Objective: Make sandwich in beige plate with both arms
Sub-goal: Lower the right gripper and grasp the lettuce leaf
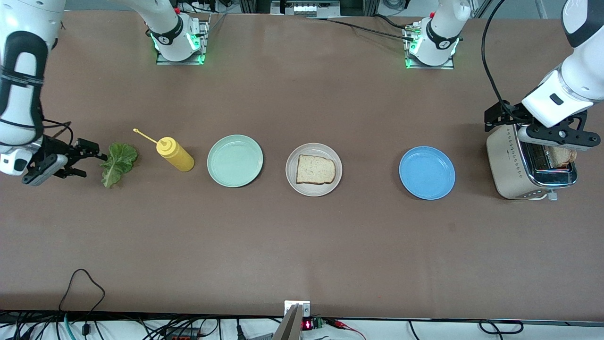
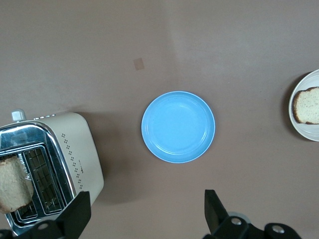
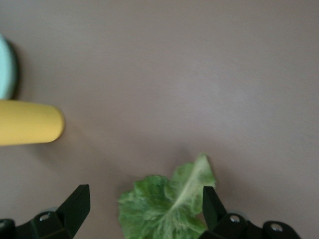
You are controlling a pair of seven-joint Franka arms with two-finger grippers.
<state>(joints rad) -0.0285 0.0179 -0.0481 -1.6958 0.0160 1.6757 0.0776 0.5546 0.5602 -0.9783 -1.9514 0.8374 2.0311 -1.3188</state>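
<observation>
One toast slice lies on the beige plate at mid-table; the left wrist view shows this slice and the plate at its edge. A second toast slice stands in the toaster at the left arm's end. My left gripper hangs open and empty over the toaster's edge. The lettuce leaf lies at the right arm's end. My right gripper is open, with the leaf not yet between its fingers.
A yellow squeeze bottle lies between the lettuce and a mint-green plate. A blue plate sits between the beige plate and the toaster. Cables run along the table's front edge.
</observation>
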